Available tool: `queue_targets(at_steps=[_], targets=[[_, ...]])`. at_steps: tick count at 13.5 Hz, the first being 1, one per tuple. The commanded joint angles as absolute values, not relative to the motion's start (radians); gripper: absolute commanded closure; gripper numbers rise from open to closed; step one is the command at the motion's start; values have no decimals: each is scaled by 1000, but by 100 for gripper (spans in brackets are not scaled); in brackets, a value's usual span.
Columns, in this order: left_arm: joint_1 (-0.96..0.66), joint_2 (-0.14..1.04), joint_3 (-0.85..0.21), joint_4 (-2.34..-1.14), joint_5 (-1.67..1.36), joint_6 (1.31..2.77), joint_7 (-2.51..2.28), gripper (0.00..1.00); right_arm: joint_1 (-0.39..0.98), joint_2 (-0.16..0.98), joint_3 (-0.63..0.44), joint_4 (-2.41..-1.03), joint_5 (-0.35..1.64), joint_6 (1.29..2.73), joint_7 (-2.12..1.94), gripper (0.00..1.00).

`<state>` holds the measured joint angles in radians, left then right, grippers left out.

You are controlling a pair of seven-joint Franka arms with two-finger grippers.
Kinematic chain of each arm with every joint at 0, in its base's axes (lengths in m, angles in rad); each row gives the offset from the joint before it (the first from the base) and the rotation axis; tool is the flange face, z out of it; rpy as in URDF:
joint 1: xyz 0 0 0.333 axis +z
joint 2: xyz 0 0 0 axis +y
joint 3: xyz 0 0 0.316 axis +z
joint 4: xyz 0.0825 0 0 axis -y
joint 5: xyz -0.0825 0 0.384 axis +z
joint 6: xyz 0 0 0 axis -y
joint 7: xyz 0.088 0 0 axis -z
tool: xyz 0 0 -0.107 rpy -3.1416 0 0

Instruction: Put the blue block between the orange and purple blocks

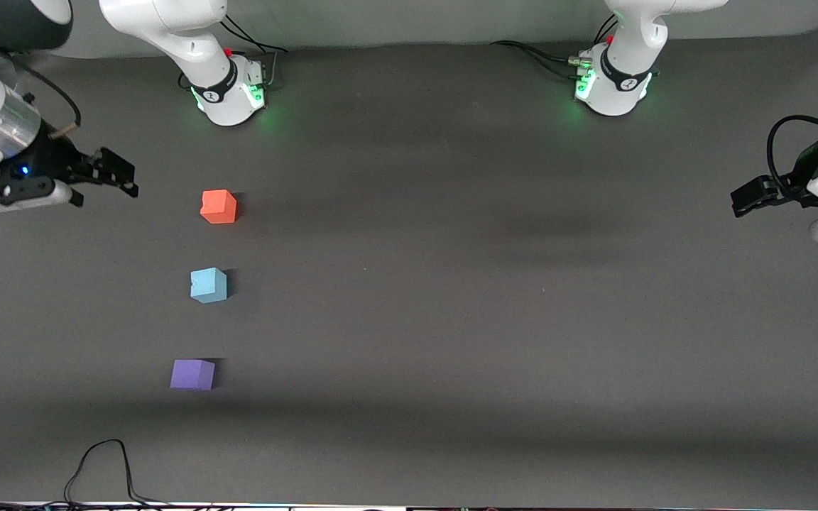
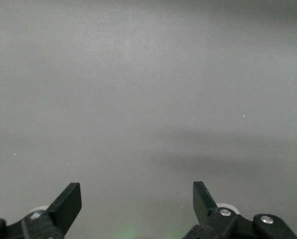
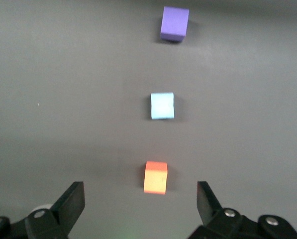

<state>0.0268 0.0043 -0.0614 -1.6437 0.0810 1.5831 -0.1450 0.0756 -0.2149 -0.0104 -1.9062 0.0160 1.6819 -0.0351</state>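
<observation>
Three foam cubes stand in a row on the dark table toward the right arm's end. The orange block (image 1: 219, 206) is farthest from the front camera, the blue block (image 1: 209, 285) is in the middle, and the purple block (image 1: 192, 375) is nearest. All three stand apart. The right wrist view shows the orange block (image 3: 155, 177), the blue block (image 3: 162, 105) and the purple block (image 3: 174, 23). My right gripper (image 1: 106, 190) (image 3: 141, 199) is open and empty, raised beside the orange block. My left gripper (image 1: 744, 199) (image 2: 137, 199) is open and empty, waiting over bare table at the left arm's end.
The two arm bases (image 1: 231, 92) (image 1: 611, 85) stand along the table's back edge with cables beside them. A black cable (image 1: 100, 461) loops onto the table at the edge nearest the front camera, close to the purple block.
</observation>
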Motion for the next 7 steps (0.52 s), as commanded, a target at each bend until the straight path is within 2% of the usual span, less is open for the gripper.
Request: queue_targets(at_steps=[1,7], targets=[[58,11,-104,-1595,77,1555,-141,0,23,-225,31,-1855,-9,1618,-15,0],[48,3,-92,-1580,77,1554,-144,0,-11,-207,34,-1838,-5,1629,-17,0]])
